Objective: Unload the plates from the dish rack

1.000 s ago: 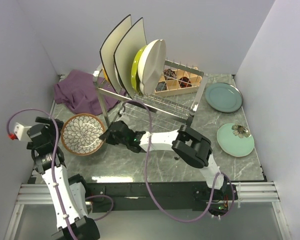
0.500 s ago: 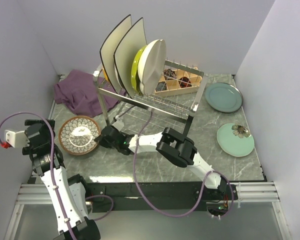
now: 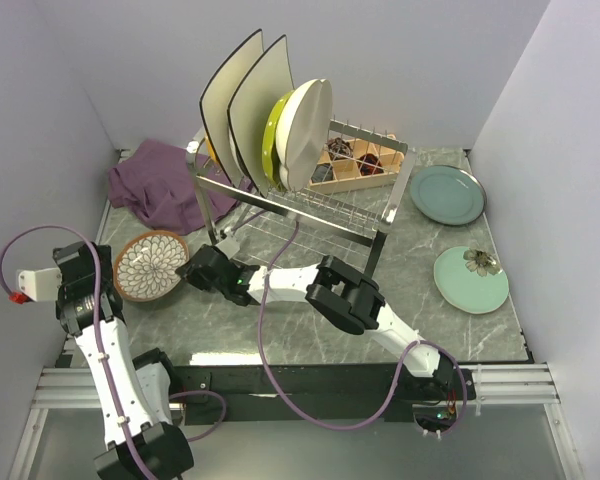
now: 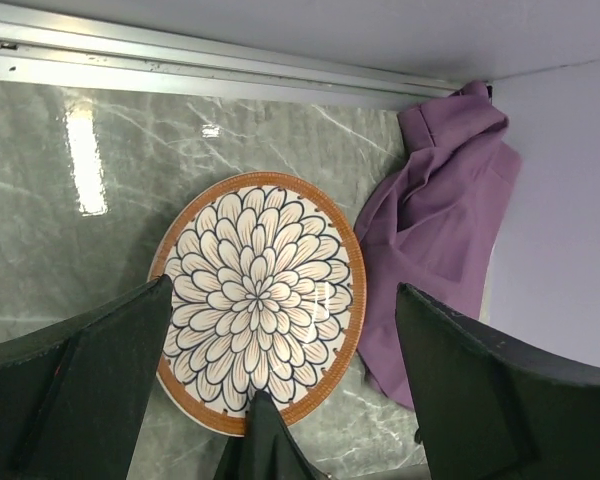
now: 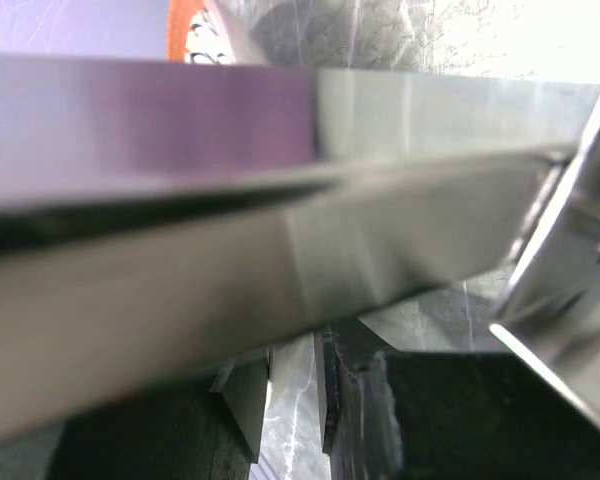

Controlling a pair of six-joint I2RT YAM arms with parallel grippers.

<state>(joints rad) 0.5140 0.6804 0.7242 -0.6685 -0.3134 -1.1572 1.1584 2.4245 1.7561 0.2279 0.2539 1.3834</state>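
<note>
Two pincers | left pincer (image 4: 282,290) spread wide above patterned plate (image 3: 150,266) | right pincer (image 3: 190,269) at plate rim, grip cannot tell

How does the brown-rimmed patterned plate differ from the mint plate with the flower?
The brown-rimmed patterned plate has petals across its whole face; the mint plate bears one small flower near its edge. The patterned plate lies left, by the purple cloth; the mint plate lies right. Both are round, only the mint one flat on the marble table.

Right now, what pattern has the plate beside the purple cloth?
The plate has dark-outlined white petals and an orange-brown rim; best seen from the left wrist.
</note>
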